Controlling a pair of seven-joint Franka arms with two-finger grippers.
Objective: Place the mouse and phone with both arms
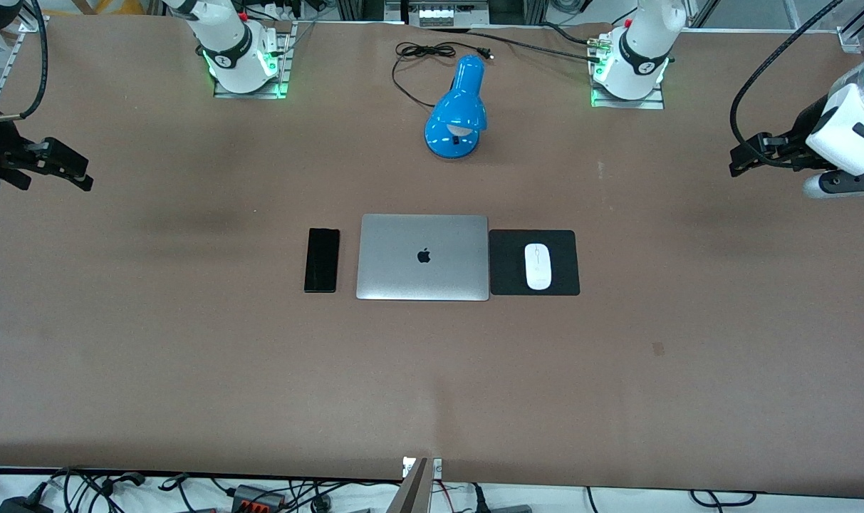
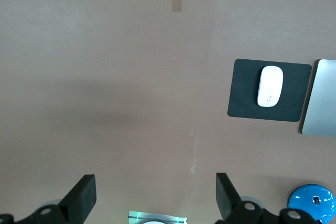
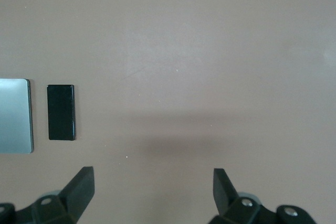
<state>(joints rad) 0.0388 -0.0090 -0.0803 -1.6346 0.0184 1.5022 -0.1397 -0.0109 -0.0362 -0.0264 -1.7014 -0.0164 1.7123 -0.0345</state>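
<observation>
Silver laptop (image 1: 422, 256) lies between phone (image 1: 322, 259) and mouse (image 1: 538, 266).

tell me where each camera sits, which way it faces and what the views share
Front view: high across the table, facing both arm bases; shows the phone, laptop, mouse on its black pad, blue lamp, left gripper and right gripper.
Left wrist view: looks down past its open fingers at the mouse, pad, laptop edge, lamp.
Right wrist view: looks down past its open fingers at the phone, laptop edge.
Shared: both wrist views catch the laptop.
</observation>
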